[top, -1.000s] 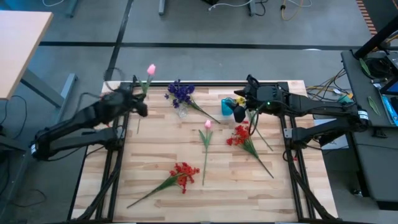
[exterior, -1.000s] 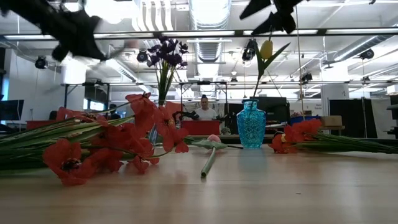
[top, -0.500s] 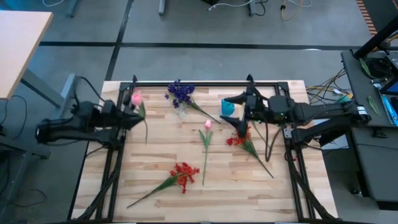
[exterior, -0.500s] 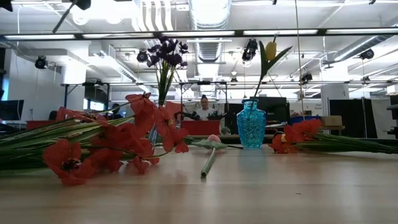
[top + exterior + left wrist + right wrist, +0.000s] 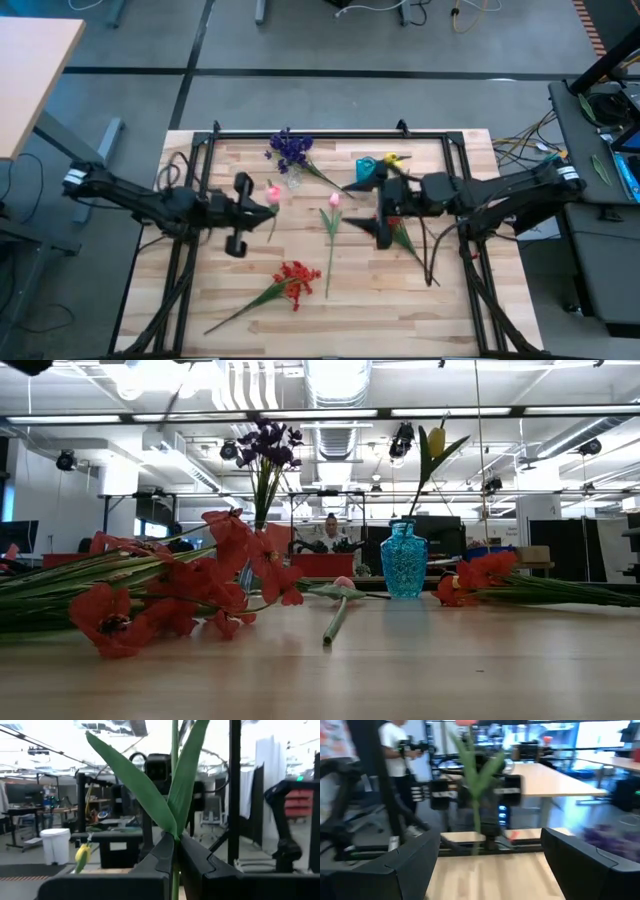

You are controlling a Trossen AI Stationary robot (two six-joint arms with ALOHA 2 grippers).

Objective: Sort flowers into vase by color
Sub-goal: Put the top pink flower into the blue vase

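High view: looked straight down on the whole counter (image 5: pixel 300 320) and both arms.
Low view: sat at counter-top height, facing level into the room; shared the blue vase (image 5: pixel 404 561) with the high view.
Left wrist view: faced the right arm, close behind a clamped green stem (image 5: pixel 174 780).
Right wrist view: faced back across the counter.

**Layout of flowers, vases and grippers about the teal vase**

The teal vase (image 5: pixel 367 170) stands near the table's (image 5: pixel 440 310) far edge, a tulip (image 5: pixel 393 159) in it. Left of it stands a second vase (image 5: pixel 292 180) with a flower cluster (image 5: pixel 290 150). Nearer than the teal vase lies a loose tulip (image 5: pixel 331 225); further forward lies a cluster (image 5: pixel 296 280). The right gripper (image 5: pixel 382 212) hangs just in front of the teal vase, above another cluster (image 5: pixel 398 225). The left gripper (image 5: pixel 240 213), well left, clasps a tulip's stem (image 5: pixel 174 795).
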